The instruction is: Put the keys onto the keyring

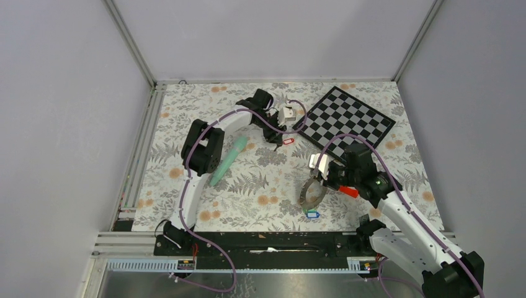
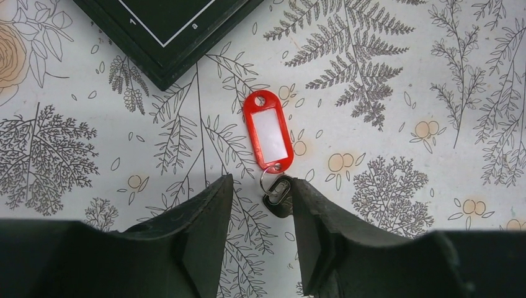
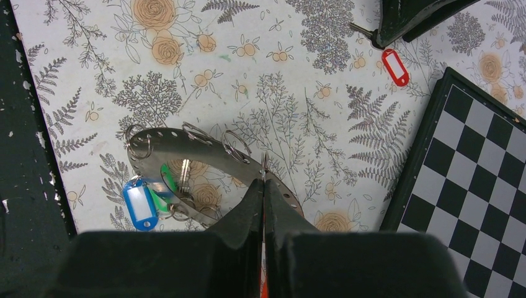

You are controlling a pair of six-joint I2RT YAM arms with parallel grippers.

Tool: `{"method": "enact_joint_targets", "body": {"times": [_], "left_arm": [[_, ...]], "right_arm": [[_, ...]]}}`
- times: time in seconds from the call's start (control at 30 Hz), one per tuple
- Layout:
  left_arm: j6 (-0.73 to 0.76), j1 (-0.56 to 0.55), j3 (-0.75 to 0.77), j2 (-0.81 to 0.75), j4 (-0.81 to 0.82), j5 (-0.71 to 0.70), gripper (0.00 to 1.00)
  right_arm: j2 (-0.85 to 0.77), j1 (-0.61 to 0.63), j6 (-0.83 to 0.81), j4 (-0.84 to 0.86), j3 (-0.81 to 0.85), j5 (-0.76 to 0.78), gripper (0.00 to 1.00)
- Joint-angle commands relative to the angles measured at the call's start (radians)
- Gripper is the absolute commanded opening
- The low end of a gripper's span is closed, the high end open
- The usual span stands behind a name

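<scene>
A red-tagged key (image 2: 268, 132) lies flat on the floral table, its dark key head (image 2: 279, 197) on a small split ring. My left gripper (image 2: 260, 189) is open and straddles that key head; the right finger touches it. In the top view the left gripper (image 1: 277, 140) is at the far middle beside the red tag (image 1: 288, 141). My right gripper (image 3: 264, 181) is shut on a small split ring on the grey keyring (image 3: 186, 141), which carries a blue tag (image 3: 139, 205) and a green tag (image 3: 167, 179). In the top view the keyring (image 1: 312, 194) hangs tilted under the right gripper (image 1: 317, 180).
A chessboard (image 1: 350, 118) lies at the far right, close to both grippers. A mint-green tube (image 1: 227, 161) lies left of centre by the left arm. A red plastic piece (image 1: 348, 191) shows at the right gripper. The table's black front edge (image 3: 25, 155) is near the keyring.
</scene>
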Motion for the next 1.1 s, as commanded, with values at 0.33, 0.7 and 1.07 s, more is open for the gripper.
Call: {"method": "enact_joint_targets", "body": {"times": [0.33, 0.7, 1.07], "left_arm": [[0.083, 0.006, -0.011, -0.043, 0.008, 0.06, 0.45], [0.098, 0.004, -0.016, -0.033, 0.009, 0.061, 0.34], [0.103, 0.002, -0.02, -0.034, 0.008, 0.051, 0.21]], "right_arm": [[0.006, -0.005, 0.009, 0.003, 0.001, -0.01, 0.0], [0.01, -0.005, 0.01, 0.004, -0.001, -0.008, 0.0], [0.011, -0.005, 0.012, 0.003, 0.0, -0.008, 0.0]]}}
